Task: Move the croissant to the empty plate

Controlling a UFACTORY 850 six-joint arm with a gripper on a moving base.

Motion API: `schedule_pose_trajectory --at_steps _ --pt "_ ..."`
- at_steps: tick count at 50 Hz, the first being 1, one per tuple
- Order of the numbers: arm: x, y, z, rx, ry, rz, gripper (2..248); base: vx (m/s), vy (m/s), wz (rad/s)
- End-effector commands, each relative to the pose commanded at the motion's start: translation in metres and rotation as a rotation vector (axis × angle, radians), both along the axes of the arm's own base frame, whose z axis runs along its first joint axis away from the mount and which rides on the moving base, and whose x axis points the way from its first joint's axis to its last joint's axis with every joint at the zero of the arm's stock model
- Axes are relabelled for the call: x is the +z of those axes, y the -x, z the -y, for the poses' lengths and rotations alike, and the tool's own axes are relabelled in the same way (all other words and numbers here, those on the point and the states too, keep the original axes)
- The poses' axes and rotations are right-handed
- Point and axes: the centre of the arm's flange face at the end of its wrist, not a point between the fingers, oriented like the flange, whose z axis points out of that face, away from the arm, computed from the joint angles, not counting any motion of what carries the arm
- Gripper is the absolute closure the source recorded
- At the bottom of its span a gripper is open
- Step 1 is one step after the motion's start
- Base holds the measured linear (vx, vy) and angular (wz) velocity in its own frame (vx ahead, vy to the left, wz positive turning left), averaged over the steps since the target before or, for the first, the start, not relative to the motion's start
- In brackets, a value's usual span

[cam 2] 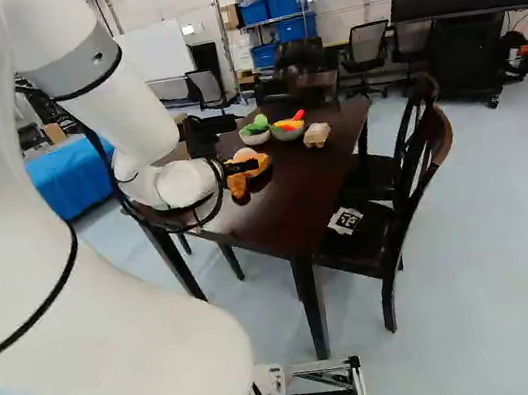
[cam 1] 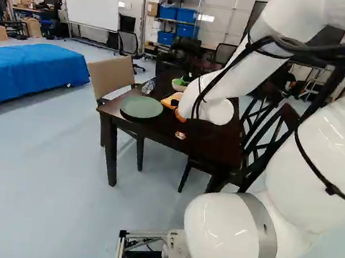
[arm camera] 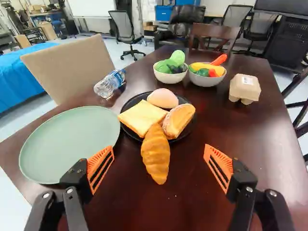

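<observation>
two base views, ahead and down from behind the arm (cam 1: 220, 234), table (cam 2: 292, 183) in both; wrist view close over it

- Open bench (arm camera: 231, 127) lies on both sides of the croissant (arm camera: 156, 159), within the spread fingers of the end effector (cam 2: 242, 167).
- The black plate (arm camera: 186, 131), loaded with breads (arm camera: 142, 118), blocks the way just beyond the croissant.
- Between croissant and green plate (arm camera: 70, 139), a narrow strip of bench runs, crossed by nothing upright.
- A bottle (arm camera: 109, 84) and tan chair back (arm camera: 70, 65) stand beyond the green plate.
- Wide bench opens between croissant and egg carton (arm camera: 245, 88).
</observation>
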Motion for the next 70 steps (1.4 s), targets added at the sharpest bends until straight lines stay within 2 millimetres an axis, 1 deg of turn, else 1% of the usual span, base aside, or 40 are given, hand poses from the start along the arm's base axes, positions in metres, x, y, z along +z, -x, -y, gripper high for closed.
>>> schedule_pose_trajectory --at_steps 31,48,67,70 --pt "0.021 -0.047 -0.001 -0.002 0.003 -0.101 3 0.000 0.000 0.000" --pt "0.031 -0.047 -0.001 -0.002 0.006 -0.168 3 0.000 0.000 0.000" --pt "0.043 -0.055 0.000 -0.003 0.008 -0.254 3 0.000 0.000 0.000" --pt "0.042 -0.057 0.000 -0.004 0.009 -0.277 3 0.000 0.000 0.000"
